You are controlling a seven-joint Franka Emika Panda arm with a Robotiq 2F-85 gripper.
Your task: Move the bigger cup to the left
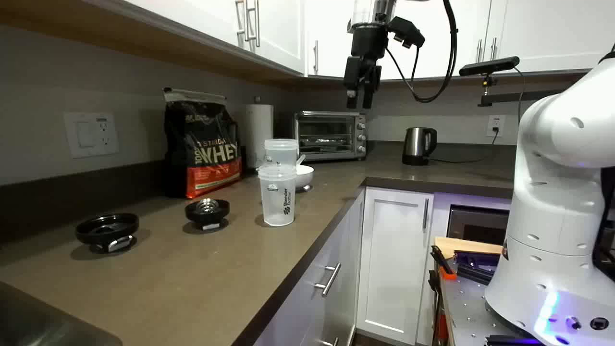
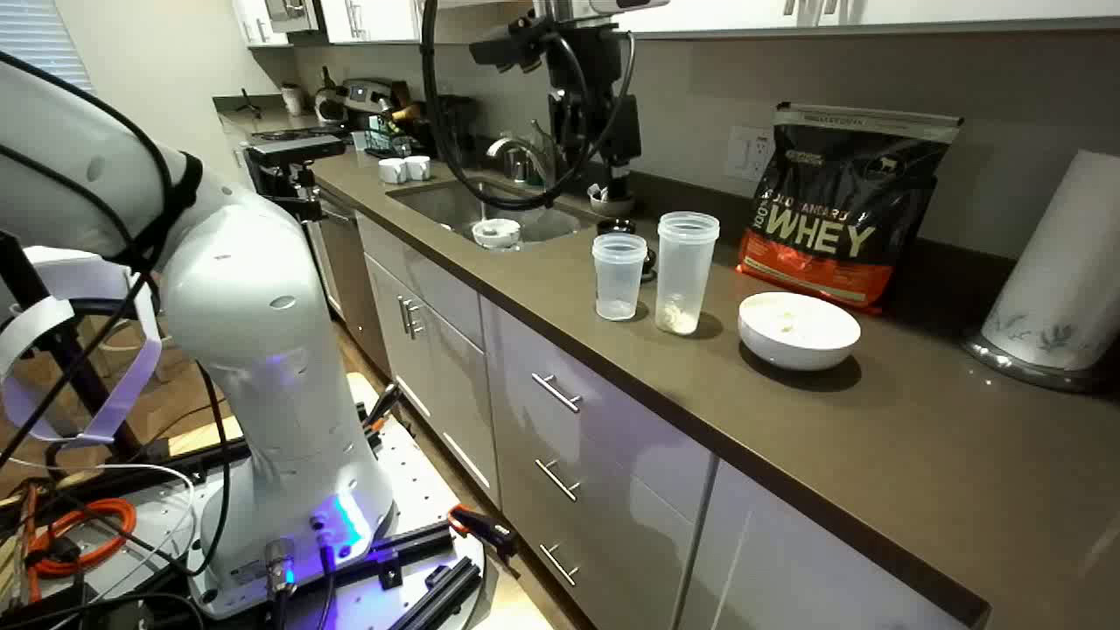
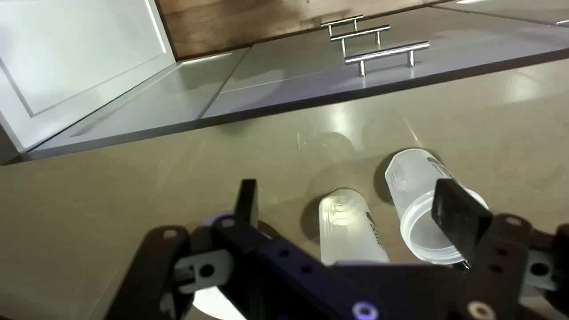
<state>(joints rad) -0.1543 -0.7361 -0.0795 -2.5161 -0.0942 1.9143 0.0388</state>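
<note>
The bigger cup (image 2: 686,271) is a tall translucent plastic cup standing upright on the counter, with pale stuff at its bottom. In an exterior view it stands behind the shorter cup, and only its upper part (image 1: 281,154) shows. The shorter translucent cup (image 1: 278,199) stands upright beside it, also seen in an exterior view (image 2: 619,278). My gripper (image 1: 360,102) is open and empty, high above the counter. In the wrist view the bigger cup (image 3: 349,222) shows between my spread fingers (image 3: 349,200), its top hidden by the gripper; the shorter cup (image 3: 415,186) is partly behind the right finger.
A white bowl (image 2: 799,332) stands near the bigger cup. A black whey bag (image 1: 206,149) is at the wall, with a paper towel roll (image 1: 259,134) and toaster oven (image 1: 331,136) farther back. Two black lids (image 1: 108,229) lie on the counter. Upper cabinets (image 1: 423,43) are behind my gripper.
</note>
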